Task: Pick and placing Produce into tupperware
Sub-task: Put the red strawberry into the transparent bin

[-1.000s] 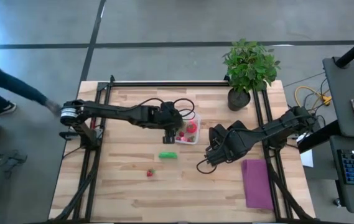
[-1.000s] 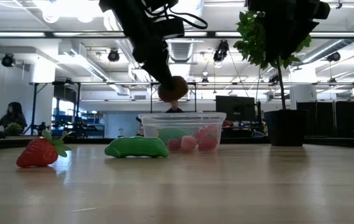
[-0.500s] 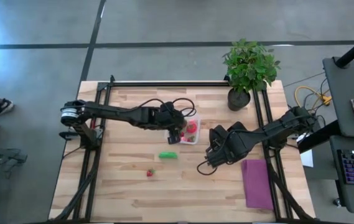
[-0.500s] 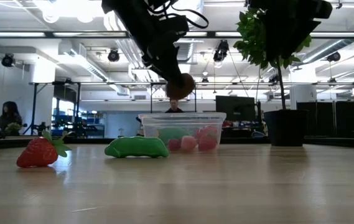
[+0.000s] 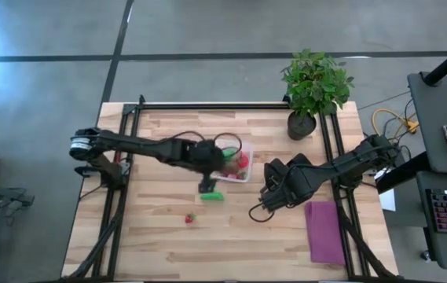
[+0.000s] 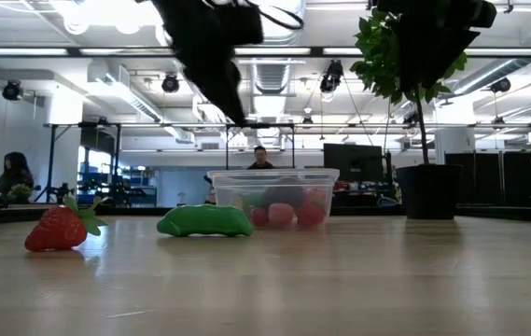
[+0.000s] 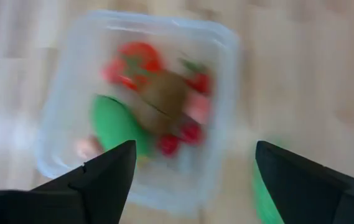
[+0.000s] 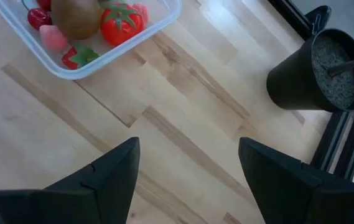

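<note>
The clear tupperware (image 5: 237,163) stands mid-table and holds the brown kiwi (image 7: 164,96), a green piece (image 7: 113,124) and several red and pink berries (image 8: 119,22). My left gripper (image 5: 207,181) is open and empty, above the tupperware's near left side; the low view shows it (image 6: 232,103) well above the rim. A second green piece (image 5: 212,196) and a strawberry (image 5: 189,218) lie on the table nearer the front edge. My right gripper (image 5: 279,172) hovers open and empty to the right of the tupperware.
A potted plant (image 5: 313,86) stands at the far right. A flat purple cloth (image 5: 324,232) lies at the near right. Black rails (image 5: 117,189) run along the table's left, far and right sides. Bare wood lies along the near edge.
My left gripper carried the kiwi over the tupperware and let it go; the kiwi now lies inside among the other pieces. The gripper has then drawn back toward the table's left and near edges. My right arm has kept still.
</note>
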Robot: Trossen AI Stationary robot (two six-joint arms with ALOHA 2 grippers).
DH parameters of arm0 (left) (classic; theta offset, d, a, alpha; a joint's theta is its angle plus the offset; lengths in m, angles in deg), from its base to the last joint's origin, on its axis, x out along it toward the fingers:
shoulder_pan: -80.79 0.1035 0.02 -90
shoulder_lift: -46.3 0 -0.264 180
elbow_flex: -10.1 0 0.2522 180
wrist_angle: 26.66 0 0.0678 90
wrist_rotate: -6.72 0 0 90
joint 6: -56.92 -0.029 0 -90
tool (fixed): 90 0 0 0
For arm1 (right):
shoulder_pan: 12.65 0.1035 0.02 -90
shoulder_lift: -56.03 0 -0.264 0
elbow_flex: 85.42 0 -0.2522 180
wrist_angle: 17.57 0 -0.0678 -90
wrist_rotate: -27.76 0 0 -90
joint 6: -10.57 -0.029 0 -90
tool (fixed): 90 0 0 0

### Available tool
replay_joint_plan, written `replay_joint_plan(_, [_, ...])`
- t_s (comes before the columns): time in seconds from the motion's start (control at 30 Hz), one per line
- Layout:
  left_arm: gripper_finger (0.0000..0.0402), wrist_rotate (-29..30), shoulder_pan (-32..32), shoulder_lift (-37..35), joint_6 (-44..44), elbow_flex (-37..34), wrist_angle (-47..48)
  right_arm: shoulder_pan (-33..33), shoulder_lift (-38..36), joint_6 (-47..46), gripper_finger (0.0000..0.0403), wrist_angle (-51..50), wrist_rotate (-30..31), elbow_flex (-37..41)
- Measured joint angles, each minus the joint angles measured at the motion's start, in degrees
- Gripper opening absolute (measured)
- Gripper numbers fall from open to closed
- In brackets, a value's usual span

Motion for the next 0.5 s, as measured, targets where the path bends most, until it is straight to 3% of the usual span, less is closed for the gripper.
replay_joint_plan(0.23, [0.0301, -2.3, -8.0, -2.3, -1.6, -0.6, 12.7, 0.0, 0.0, 1.0, 0.0265, 0.1, 0.0, 0.0])
replay_joint_plan(0.37, [0.0299, -1.5, -11.6, -3.9, 7.0, -4.6, 13.3, 0.0, 0.0, -0.6, 0.0265, 0.4, 0.0, 0.0])
replay_joint_plan(0.5, [0.0299, 0.7, -13.7, -6.0, 20.9, -7.7, 13.2, 0.0, 0.0, -5.9, 0.0265, 0.7, -2.0, 0.0])
